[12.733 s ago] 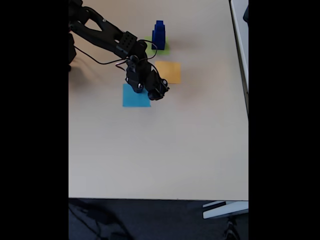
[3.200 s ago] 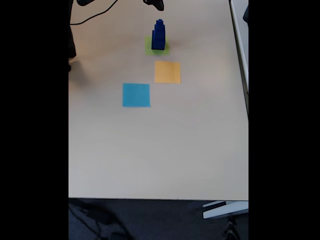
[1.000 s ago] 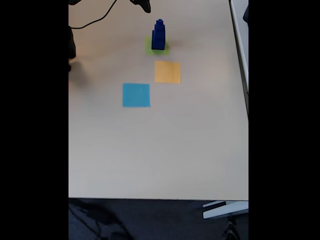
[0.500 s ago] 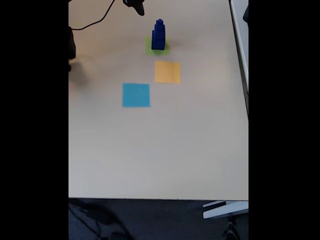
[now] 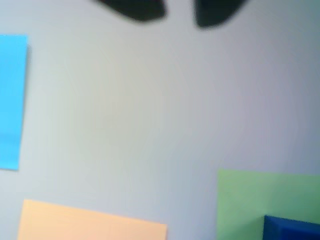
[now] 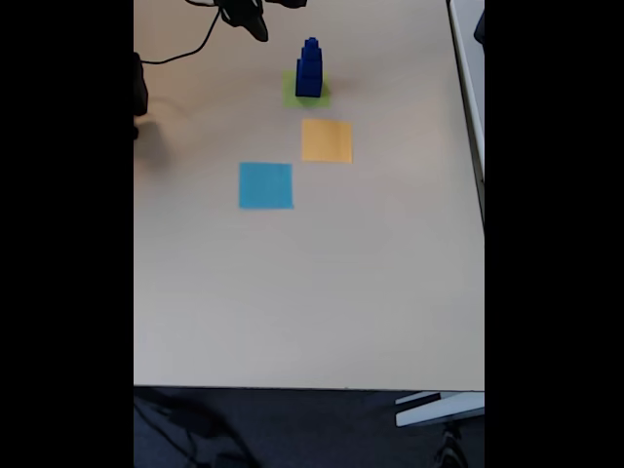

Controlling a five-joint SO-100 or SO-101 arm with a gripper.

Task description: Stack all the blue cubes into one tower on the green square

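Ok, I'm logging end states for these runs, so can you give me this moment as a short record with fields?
tower: blue cubes stacked in one column, narrowing upward
base: green square, under the tower
orange square: bare
light blue square: bare
gripper: left of the tower in the fixed view, apart from it, holding nothing
table: beige

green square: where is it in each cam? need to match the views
Wrist view: the green square sits in the bottom right corner, cut off by the frame edges, with a dark blue cube on its lower part.
Fixed view: the green square lies near the top centre, under the tower of blue cubes.
Shared landmark: the orange square, next to the green one in both.
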